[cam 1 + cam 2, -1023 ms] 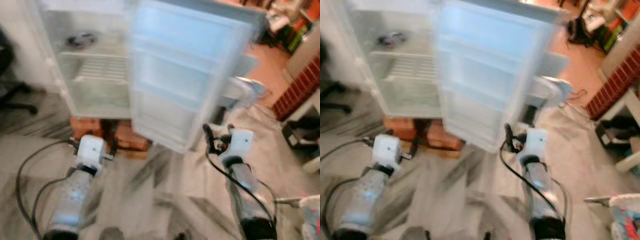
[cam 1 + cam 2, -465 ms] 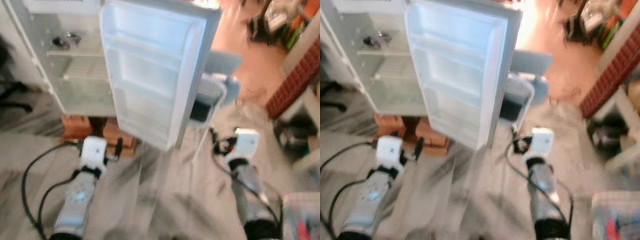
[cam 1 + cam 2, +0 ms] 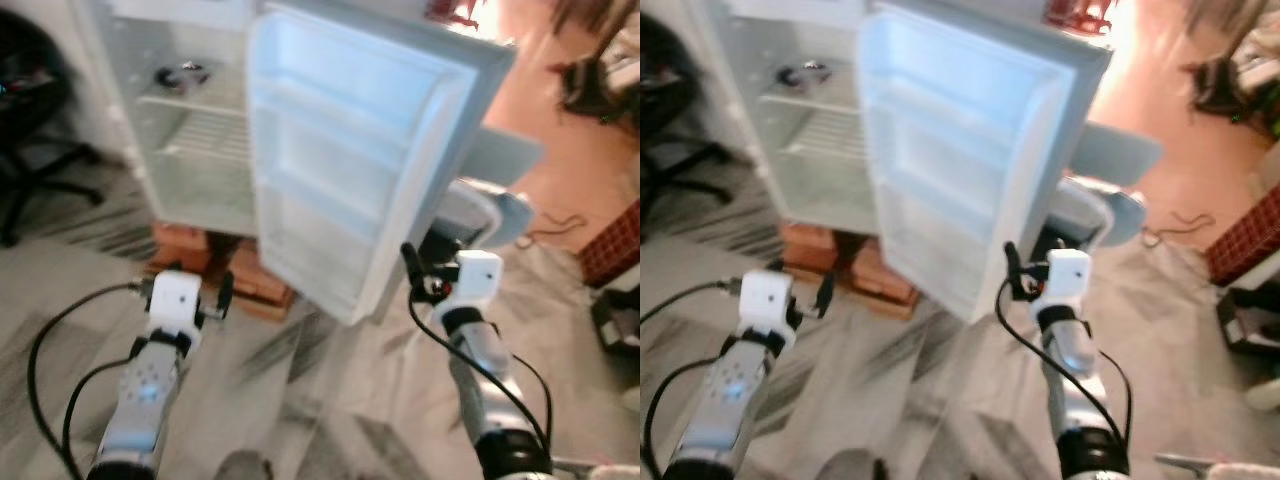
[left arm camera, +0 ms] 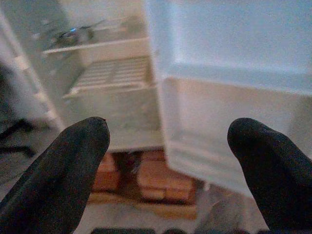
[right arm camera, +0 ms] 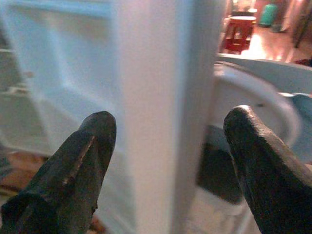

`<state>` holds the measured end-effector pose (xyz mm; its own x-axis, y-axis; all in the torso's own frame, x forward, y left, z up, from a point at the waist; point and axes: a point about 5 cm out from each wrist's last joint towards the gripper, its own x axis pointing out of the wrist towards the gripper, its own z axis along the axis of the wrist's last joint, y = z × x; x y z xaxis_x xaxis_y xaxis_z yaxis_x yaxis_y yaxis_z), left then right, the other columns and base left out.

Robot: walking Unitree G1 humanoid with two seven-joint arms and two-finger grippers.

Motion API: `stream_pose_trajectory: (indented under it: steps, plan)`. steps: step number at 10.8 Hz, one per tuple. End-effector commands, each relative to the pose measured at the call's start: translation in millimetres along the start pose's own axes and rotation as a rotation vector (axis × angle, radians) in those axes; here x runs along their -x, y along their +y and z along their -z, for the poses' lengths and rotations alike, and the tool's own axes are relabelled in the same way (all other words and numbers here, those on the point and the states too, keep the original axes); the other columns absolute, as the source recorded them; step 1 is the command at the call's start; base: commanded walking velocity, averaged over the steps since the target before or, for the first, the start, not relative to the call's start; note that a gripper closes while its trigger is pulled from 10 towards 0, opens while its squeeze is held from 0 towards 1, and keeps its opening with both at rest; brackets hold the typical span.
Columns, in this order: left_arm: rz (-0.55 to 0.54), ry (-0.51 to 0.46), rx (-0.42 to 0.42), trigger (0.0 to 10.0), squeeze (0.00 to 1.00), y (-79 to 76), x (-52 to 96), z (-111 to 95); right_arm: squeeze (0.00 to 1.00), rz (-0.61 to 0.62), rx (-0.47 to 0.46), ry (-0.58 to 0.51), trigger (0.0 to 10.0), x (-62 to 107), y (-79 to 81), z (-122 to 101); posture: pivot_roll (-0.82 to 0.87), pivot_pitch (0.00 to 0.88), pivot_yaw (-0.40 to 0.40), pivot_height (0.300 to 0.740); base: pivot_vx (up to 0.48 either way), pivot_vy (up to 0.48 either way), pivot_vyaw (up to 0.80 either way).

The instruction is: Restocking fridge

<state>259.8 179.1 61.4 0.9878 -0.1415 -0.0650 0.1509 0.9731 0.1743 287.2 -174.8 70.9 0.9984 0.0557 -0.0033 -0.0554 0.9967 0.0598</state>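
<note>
Fridge (image 3: pixel 190 150) door (image 3: pixel 350 170) stands open, shelves nearly bare; left gripper (image 4: pixel 168 165) and right gripper (image 5: pixel 168 161) both spread and empty, so restocking looks barely begun.

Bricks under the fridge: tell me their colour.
The bricks are reddish-orange, stacked beneath the white fridge. The left wrist view shows them best.

No readable text, no labels, brands or numbers legible on the fridge (image 3: pixel 330 150), views blurred
</note>
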Motion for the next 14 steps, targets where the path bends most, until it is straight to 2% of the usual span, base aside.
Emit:
stream_pose_trajectory:
  steps: [1,4,8,11,14]
  plan:
    - [0.025,0.005,0.008,10.0,0.00,-8.4,0.0,1,0.00,0.036,0.016,0.007,10.0,4.4,-12.3,1,0.12,0.047,-0.060,0.740,0.307,0.000,0.00]
    - [0.009,0.025,0.009,10.0,0.00,-6.8,1.4,4,0.00,0.027,0.022,0.012,10.0,5.4,-12.7,3,0.12,0.051,-0.060,0.740,0.097,0.000,0.00]
    - [-0.001,0.022,-0.005,10.0,0.00,-3.9,4.1,3,0.00,0.002,0.027,0.001,10.0,0.8,-9.6,-2,0.13,0.079,-0.070,0.740,0.240,0.000,0.70]
    - [0.025,0.062,0.015,10.0,0.00,-16.0,15.6,11,0.00,0.023,0.045,0.013,10.0,4.2,-15.0,0,0.13,0.086,-0.074,0.740,0.000,0.000,0.00]
    - [0.024,0.111,0.012,10.0,0.00,-11.6,26.2,18,0.00,0.023,0.035,0.018,10.0,2.6,-15.3,1,0.14,0.078,-0.072,0.740,0.000,0.000,0.00]
